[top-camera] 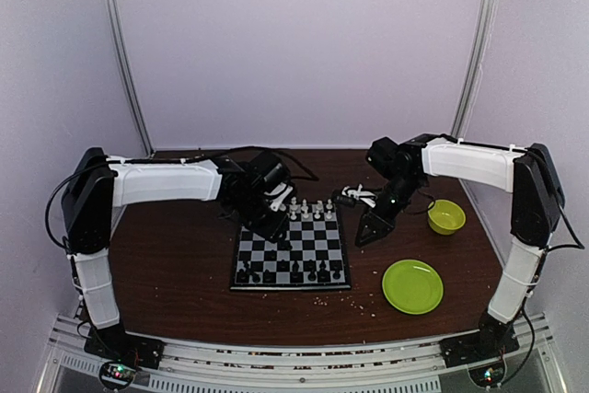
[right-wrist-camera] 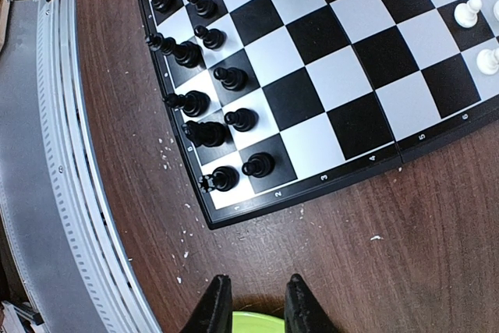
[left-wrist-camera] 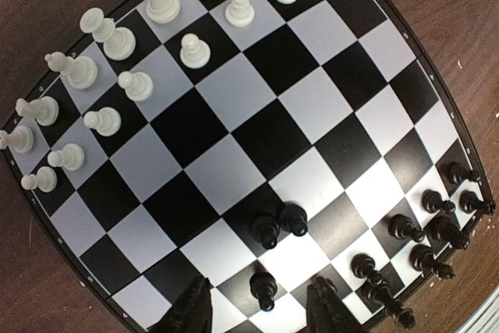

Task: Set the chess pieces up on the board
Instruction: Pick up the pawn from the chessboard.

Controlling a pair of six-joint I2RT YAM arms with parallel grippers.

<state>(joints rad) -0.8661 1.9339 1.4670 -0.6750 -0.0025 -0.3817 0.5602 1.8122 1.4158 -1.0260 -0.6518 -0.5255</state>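
Dark wood tabletop bears the board, where the left gripper, jaws spread and gripping nothing, flanks an upright black pawn between its tips, the right gripper lying farther off.

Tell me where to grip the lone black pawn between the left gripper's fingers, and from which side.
Pinch the black pawn by its narrow stem under the round head, coming straight down with the left gripper. It stands upright, and two more black pieces stand close beyond it, so a sideways approach risks knocking them.
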